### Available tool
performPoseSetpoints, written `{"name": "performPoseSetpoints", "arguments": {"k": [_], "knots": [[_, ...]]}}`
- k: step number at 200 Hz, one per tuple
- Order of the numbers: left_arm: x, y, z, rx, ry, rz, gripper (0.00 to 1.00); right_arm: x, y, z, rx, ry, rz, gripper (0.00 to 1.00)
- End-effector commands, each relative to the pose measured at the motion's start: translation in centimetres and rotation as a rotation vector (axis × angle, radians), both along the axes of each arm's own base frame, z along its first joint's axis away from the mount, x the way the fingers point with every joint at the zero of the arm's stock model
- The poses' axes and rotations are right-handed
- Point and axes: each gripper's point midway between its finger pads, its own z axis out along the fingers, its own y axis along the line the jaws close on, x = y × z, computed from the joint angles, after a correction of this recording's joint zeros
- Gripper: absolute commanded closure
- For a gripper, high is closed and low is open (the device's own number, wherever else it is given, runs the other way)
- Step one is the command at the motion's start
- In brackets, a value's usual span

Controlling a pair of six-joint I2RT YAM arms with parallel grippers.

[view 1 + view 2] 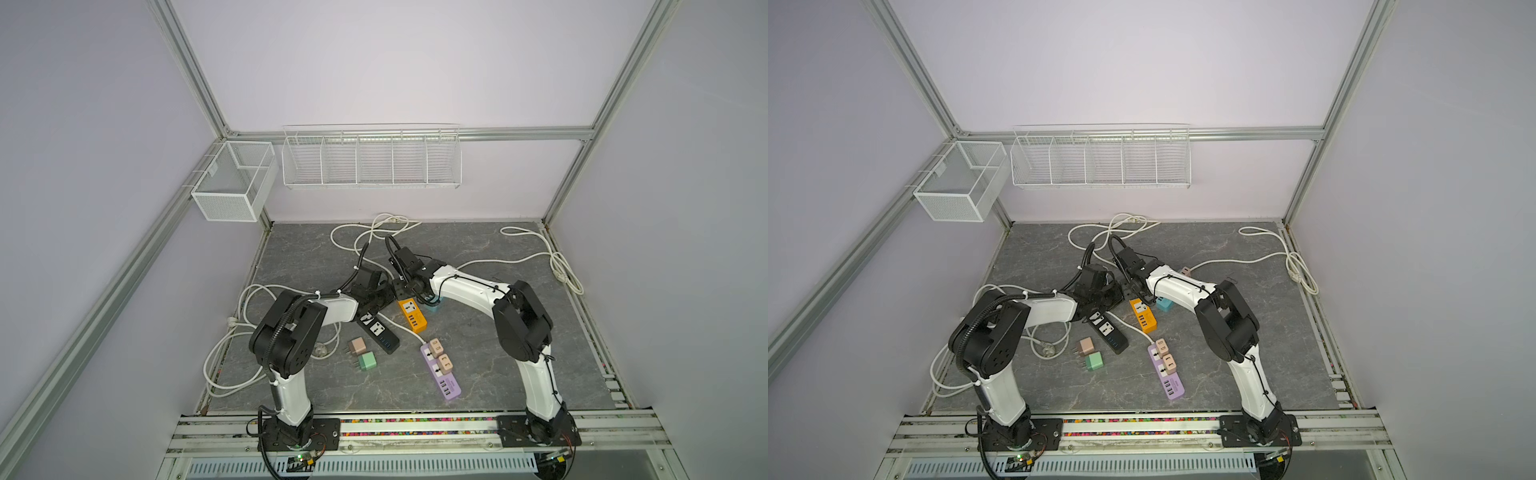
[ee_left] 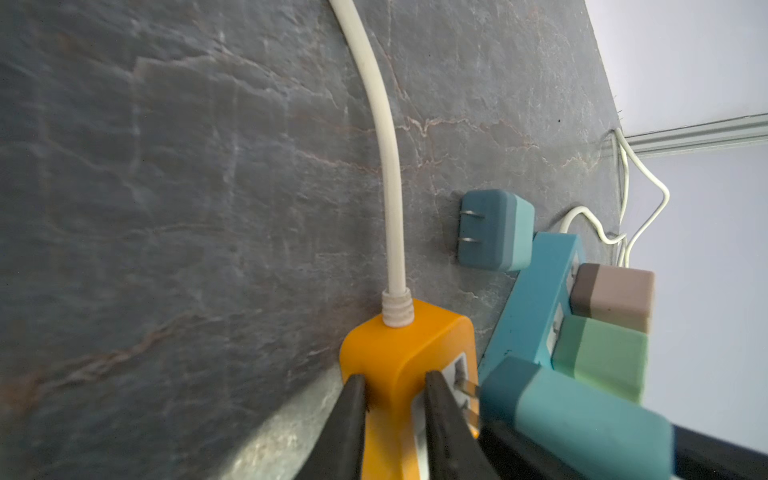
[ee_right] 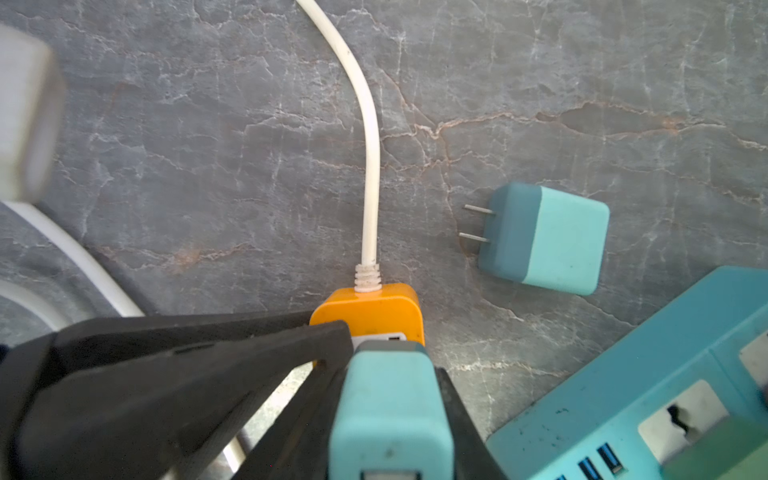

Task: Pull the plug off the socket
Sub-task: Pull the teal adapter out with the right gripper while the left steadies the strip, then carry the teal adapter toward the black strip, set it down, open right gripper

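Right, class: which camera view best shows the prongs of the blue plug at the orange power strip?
The left wrist view: the prongs show between blue plug and orange power strip. The right wrist view shows only the plug's back; in both top views the right arm covers them.

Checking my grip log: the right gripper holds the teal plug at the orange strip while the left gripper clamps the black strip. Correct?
Wrong strip for the left gripper: it clamps the orange strip itself, as the left wrist view shows. The right gripper does hold the teal plug at that strip.
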Motion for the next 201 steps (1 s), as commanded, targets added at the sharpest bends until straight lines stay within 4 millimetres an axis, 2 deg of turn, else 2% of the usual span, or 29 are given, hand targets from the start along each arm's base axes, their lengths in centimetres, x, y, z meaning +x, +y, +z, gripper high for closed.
{"name": "performPoseSetpoints", "arguments": {"k": [1, 40, 65, 94, 135, 201], "knots": [[-3.5, 2.0, -4.8, 0.126, 0.169, 0.003, 0.74, 0.1, -1.2, 3.4, 0.033, -0.047, -0.008, 0.75], [-2.3, 0.7, -2.7, 0.079, 0.126, -0.016, 0.74, -0.3, -2.3, 5.3, 0.101, -0.056, -0.025, 0.75], [-1.6, 0.2, -0.6, 0.061, 0.084, -0.03, 0.74, -1.0, -1.9, 5.9, 0.17, -0.047, -0.014, 0.75], [-1.2, 0.4, 1.8, 0.072, 0.04, -0.033, 0.73, -1.9, -1.3, 6.0, 0.249, -0.018, -0.019, 0.75], [-1.5, 2.7, 4.2, 0.062, -0.01, 0.013, 0.71, -2.7, 0.3, 5.4, 0.344, 0.023, -0.019, 0.75], [-3.2, 6.4, 6.2, 0.092, -0.073, 0.074, 0.67, -2.9, 4.6, 3.2, 0.464, 0.088, -0.008, 0.75]]}}
